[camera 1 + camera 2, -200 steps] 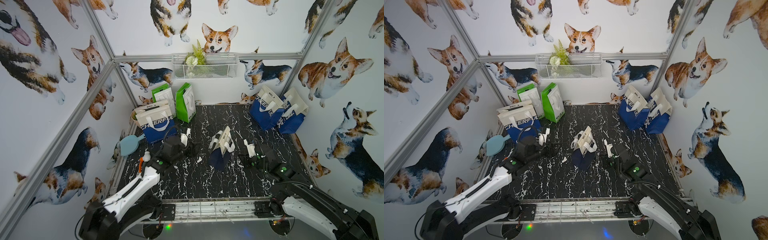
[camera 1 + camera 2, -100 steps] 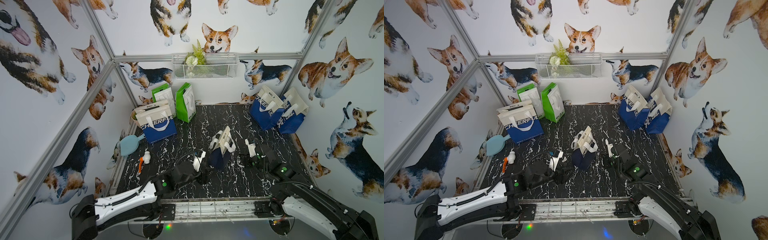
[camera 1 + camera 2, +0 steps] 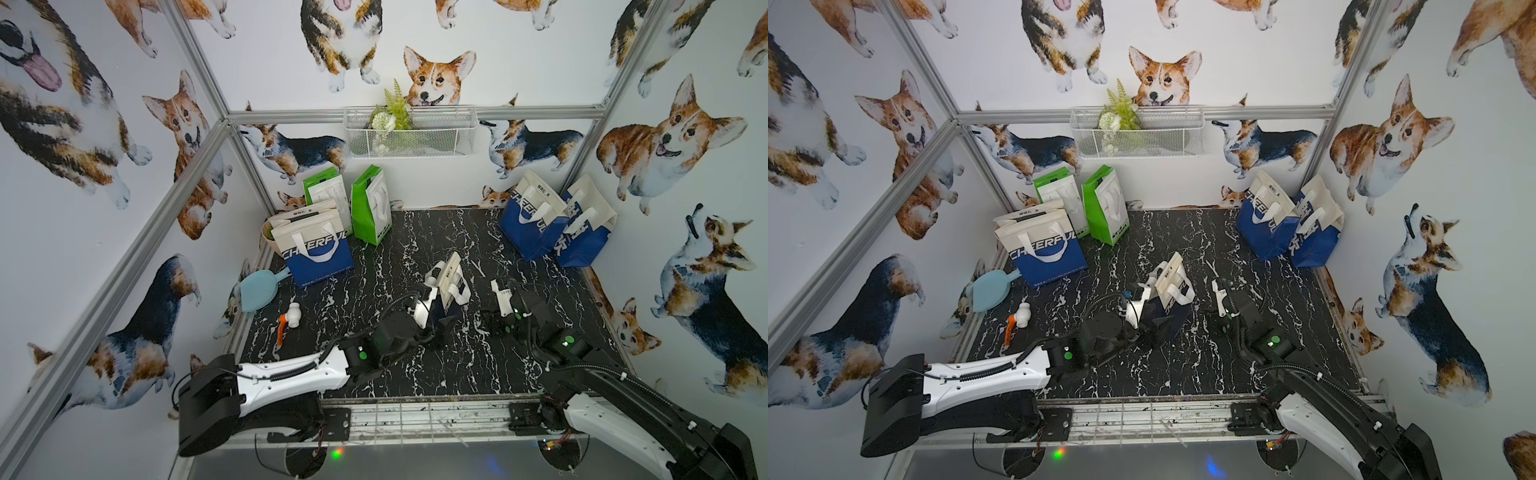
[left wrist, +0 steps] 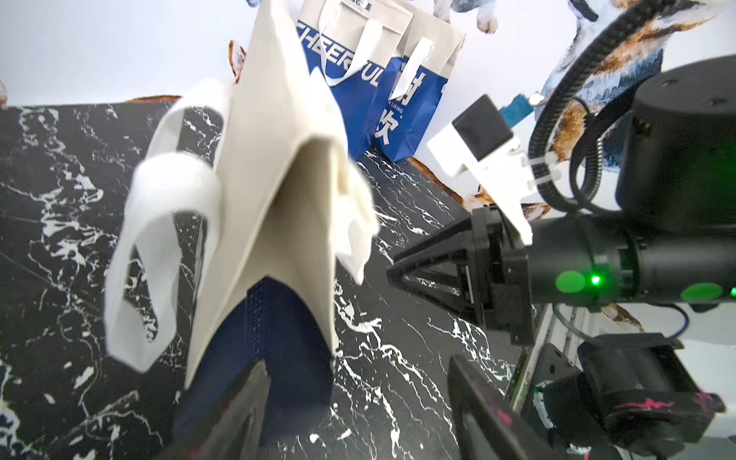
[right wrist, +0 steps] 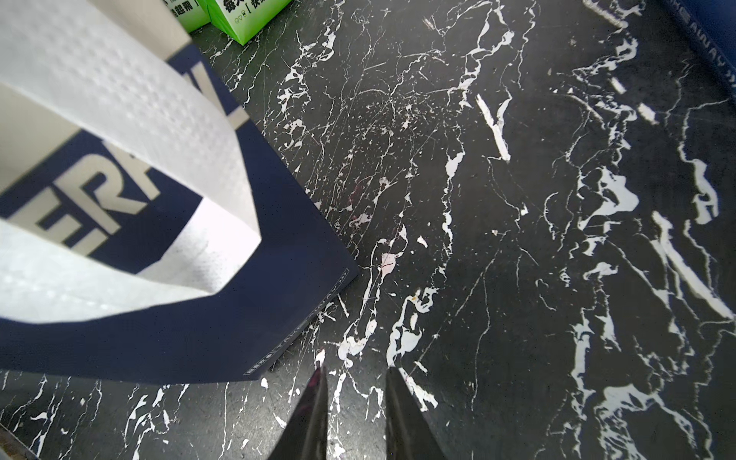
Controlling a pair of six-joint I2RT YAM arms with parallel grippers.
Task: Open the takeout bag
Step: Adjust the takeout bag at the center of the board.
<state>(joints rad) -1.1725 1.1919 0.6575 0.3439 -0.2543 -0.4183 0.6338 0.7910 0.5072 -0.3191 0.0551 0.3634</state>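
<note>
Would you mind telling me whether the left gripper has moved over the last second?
Yes. The left gripper has swung away from the large white-and-blue paper bag to the small navy-and-cream takeout bag mid-table.

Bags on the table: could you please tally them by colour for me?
Blue-and-white bags: 5 (one mostly hidden behind another)
Green-and-white bags: 2
Total: 7

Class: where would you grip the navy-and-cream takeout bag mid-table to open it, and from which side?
Grip a white handle loop from each broad face. The takeout bag is pinched into a narrow ridge on top, while its loops hang clear, likely easy to pull apart.
</note>
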